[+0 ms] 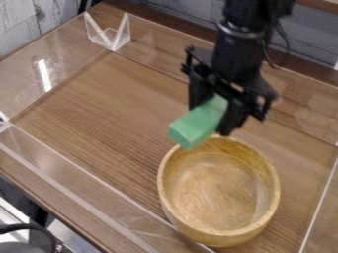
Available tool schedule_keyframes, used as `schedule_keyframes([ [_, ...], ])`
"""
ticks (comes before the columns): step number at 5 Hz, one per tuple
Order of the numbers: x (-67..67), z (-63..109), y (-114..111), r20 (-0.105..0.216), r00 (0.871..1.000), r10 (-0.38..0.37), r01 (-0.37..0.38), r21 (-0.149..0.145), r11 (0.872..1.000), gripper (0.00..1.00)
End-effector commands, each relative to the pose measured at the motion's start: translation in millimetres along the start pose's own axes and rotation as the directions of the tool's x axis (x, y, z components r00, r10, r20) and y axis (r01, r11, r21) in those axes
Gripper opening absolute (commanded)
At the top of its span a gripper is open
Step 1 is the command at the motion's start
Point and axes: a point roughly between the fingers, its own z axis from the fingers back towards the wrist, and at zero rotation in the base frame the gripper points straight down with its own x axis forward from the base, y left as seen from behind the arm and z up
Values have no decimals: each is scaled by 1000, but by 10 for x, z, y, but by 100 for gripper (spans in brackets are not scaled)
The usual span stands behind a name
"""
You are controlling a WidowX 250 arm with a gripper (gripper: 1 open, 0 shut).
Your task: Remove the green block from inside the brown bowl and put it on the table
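Green block (197,125) status: up in the air, out of the bowl, pinched by the gripper and hanging tilted, its lower end dipping toward the near left.
Table (93,109): brown wood-grain top, biggest thing here, fills pretty much the whole shot, grain running diagonally.
Clear walls (59,47): low see-through acrylic edging around the table, easiest to spot along the far left and near left sides, a bit of glare on them.
Robot arm (248,30): black, comes down from the top right of the view, wrist pointing straight down over the table.
Brown bowl (219,193): round, shallow, light wood with a thick rim, sitting on the table at the near right. Nothing inside it, you can see the grain on the bottom.
Gripper (218,107): black fingers pressed in on the block's upper end, so it's clamped on it, not spread.
Block vs bowl: the block hangs just above and beyond the bowl's far left rim, no contact between them.
Clear stand (107,31): small folded acrylic piece at the far left, well away from everything else.
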Motion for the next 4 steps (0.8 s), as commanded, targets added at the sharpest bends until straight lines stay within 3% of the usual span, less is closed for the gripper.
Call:
schedule_keyframes([
  [1, 55, 120, -62, 94, 995, 15, -15, 3, 1000, 0],
  [4, 64, 48, -96, 126, 992, 28, -27, -5, 1000, 0],
])
